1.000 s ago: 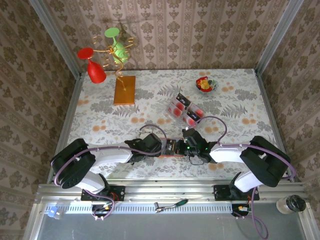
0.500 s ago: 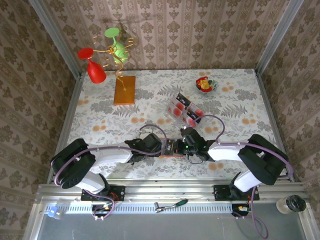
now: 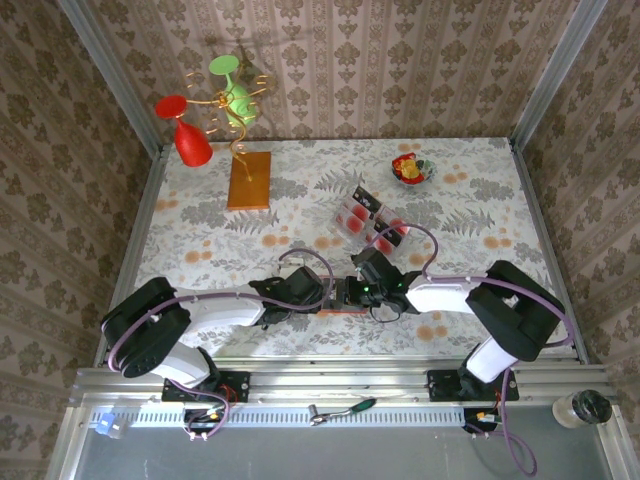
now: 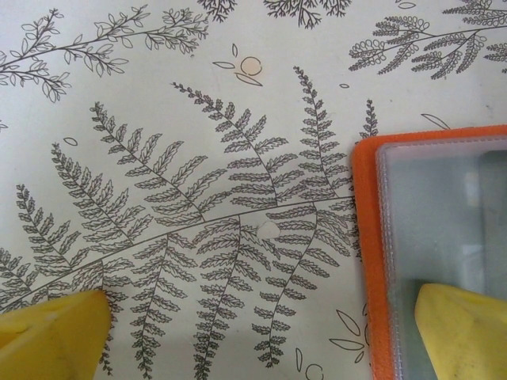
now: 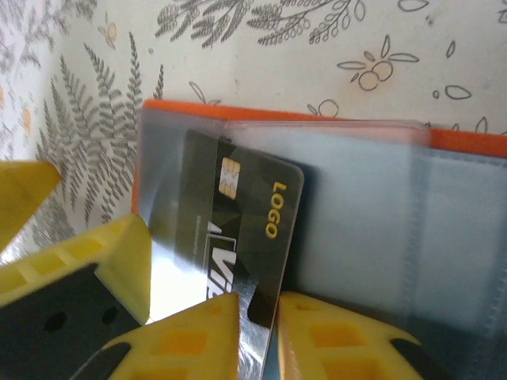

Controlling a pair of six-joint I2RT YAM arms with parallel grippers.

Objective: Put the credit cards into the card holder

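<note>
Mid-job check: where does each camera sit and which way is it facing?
Top external: above and behind the arms, looking down on the table; both arms show, left tool and right tool at the card holder.
Left wrist: on the left arm, facing down at the table and the holder's orange edge; its yellow fingers show at the bottom corners.
Right wrist: on the right arm, facing the holder's clear sleeve and a dark card; its fingers flank the card's near edge.
Shared: both wrist views catch the holder.
</note>
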